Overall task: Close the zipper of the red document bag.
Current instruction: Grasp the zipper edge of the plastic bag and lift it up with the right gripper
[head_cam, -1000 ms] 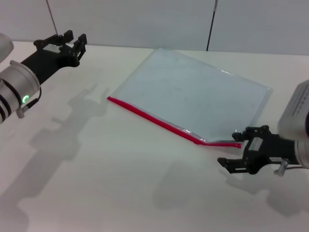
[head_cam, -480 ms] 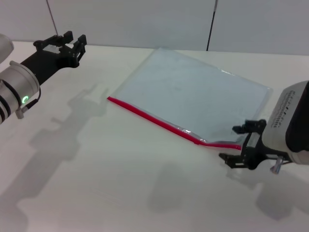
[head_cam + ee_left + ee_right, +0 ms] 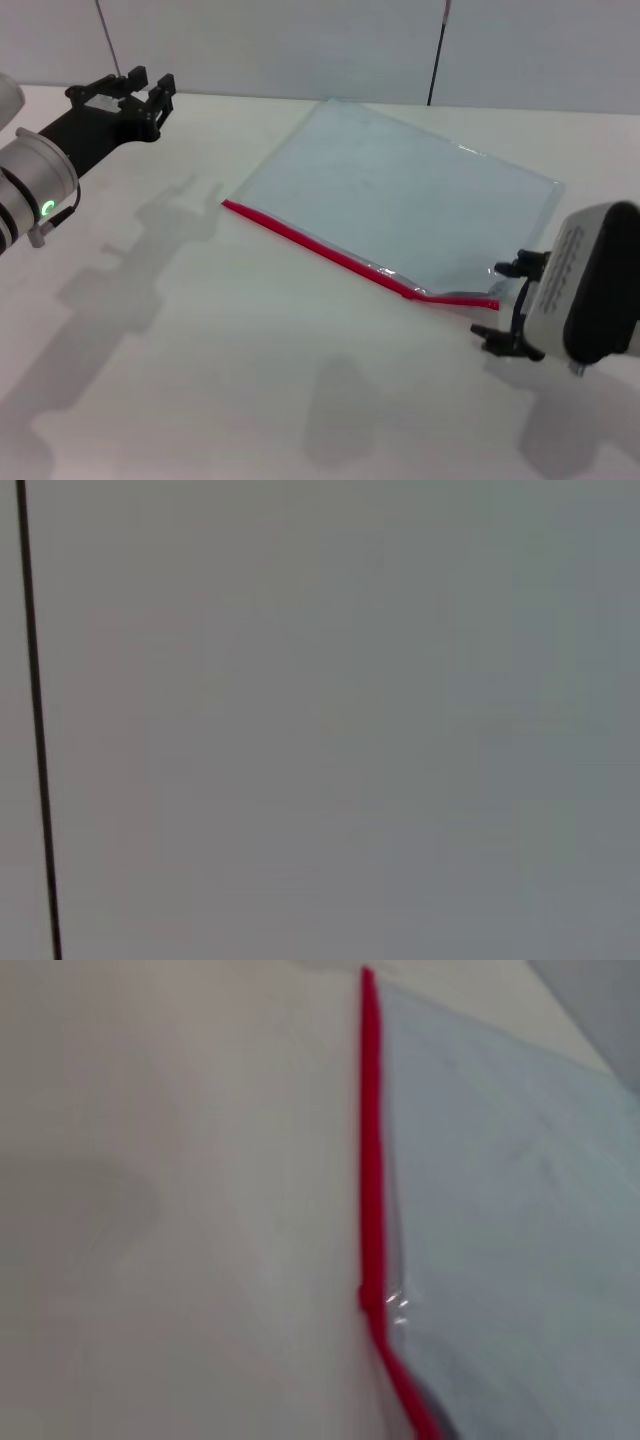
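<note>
The red document bag [image 3: 400, 195] lies flat on the white table, a translucent pale blue-grey pouch. The zipper [image 3: 310, 243], a thin red strip, runs along its near long edge. That strip kinks near the right end, where the edge gapes a little. My right gripper [image 3: 492, 300] stands open at that right end, its fingers on either side of the strip's tip. In the right wrist view the zipper [image 3: 370, 1160] runs away from the camera beside the bag [image 3: 510, 1210]. My left gripper [image 3: 150, 88] hovers open at the far left, well away from the bag.
A grey partition wall [image 3: 300, 40] with a dark vertical seam [image 3: 436, 50] stands behind the table. The left wrist view shows only the wall [image 3: 350, 720]. Bare white tabletop [image 3: 250, 380] stretches in front of the bag.
My right arm has turned its wrist and shifted slightly right, and its fingers still flank the strip's tip. The left gripper has stayed put.
</note>
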Motion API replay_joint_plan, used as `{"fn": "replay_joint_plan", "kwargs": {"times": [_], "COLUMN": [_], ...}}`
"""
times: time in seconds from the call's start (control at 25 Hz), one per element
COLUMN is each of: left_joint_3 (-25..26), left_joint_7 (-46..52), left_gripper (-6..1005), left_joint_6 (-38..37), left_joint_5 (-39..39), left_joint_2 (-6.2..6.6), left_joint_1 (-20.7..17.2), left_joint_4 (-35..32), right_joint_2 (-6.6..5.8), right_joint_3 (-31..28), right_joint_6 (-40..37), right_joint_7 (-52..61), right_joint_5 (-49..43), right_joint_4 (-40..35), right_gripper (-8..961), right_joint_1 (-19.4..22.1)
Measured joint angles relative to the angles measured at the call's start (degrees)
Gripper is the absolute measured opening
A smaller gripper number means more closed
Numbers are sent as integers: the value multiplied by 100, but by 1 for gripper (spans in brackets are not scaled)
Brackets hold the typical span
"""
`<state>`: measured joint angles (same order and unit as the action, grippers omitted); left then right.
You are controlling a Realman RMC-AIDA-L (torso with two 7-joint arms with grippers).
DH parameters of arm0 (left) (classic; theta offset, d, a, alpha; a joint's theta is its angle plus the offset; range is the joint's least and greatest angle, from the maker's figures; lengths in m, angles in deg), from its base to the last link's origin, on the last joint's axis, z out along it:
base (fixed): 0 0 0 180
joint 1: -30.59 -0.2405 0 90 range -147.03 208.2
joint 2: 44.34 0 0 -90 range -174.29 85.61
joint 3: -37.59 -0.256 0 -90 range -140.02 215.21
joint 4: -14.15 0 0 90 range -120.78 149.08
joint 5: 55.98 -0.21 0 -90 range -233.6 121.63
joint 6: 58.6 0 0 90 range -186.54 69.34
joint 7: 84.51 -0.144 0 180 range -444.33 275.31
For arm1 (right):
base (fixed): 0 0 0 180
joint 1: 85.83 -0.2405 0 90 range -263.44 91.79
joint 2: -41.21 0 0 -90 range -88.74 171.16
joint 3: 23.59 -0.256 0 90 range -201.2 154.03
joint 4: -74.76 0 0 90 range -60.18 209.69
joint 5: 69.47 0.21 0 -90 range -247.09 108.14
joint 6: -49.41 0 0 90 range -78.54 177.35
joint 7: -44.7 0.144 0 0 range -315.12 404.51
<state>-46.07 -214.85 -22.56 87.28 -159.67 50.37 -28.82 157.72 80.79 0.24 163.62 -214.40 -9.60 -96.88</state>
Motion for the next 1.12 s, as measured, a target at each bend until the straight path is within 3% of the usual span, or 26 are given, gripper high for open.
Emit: {"fn": "replay_joint_plan", "kwargs": {"times": [0.6, 1.12], "left_joint_3": [-1, -24], "left_joint_7": [0, 0], "left_gripper": [364, 365], "left_joint_6": [0, 0], "left_joint_5": [0, 0], "left_joint_2": [29, 27], "left_joint_1": [9, 35], "left_joint_4": [0, 0], "right_joint_2": [0, -11], "right_joint_3": [640, 698], "right_joint_6": [632, 1177], "right_joint_7": [543, 608], "right_joint_5": [-1192, -1200], "right_joint_4": [178, 716], "right_gripper": [711, 683], "right_joint_1": [-54, -386]}}
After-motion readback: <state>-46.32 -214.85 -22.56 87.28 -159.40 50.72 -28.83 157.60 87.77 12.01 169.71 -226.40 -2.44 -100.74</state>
